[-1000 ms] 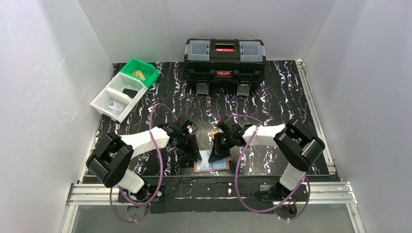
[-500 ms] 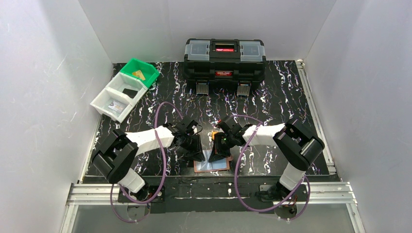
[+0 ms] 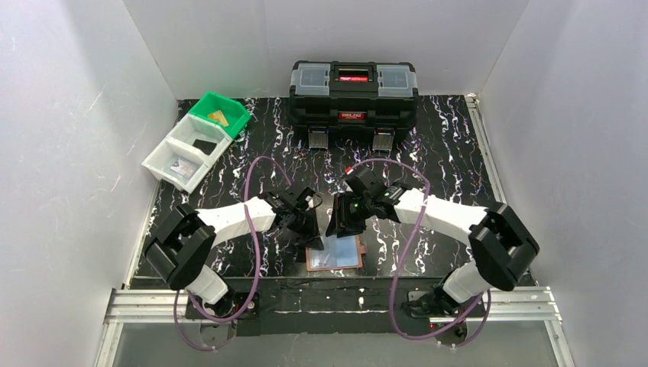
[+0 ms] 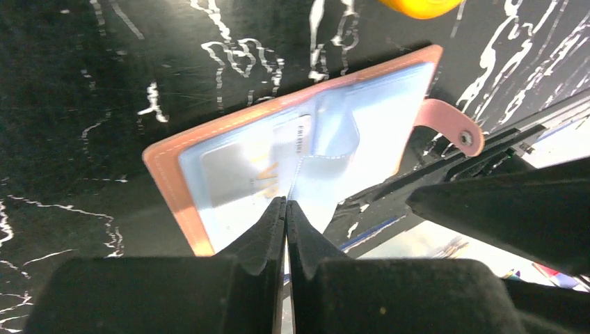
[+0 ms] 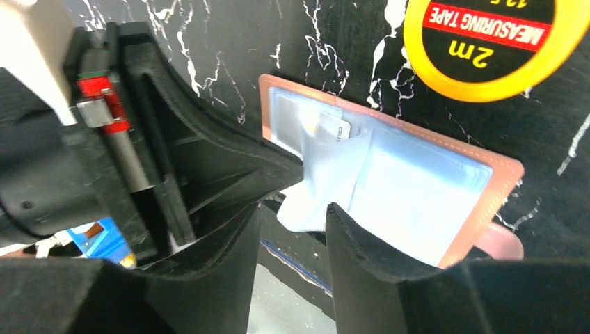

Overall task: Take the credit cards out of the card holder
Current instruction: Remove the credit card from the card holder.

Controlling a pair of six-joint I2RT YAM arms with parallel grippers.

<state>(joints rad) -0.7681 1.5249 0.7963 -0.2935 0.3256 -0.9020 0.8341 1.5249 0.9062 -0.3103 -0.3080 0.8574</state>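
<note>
**Card lies nearest the left gripper**

The holder (image 3: 334, 254) lies open at bottom centre, long axis left-right. The left gripper (image 4: 285, 205) is pressed together at a raised sleeve (image 4: 327, 139). A whitish card (image 4: 236, 174) sits just beyond, in the left half. The right gripper (image 5: 292, 216) hovers spread, farther off.

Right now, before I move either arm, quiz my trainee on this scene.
1. True or false: the holder lies open on the table.
2. Which stands open, the left tool or the right tool?
3. The tape measure is: A) on the holder; B) beside it; C) held by a tool.

Key: 1 true; 2 the right tool; 3 B.
</note>
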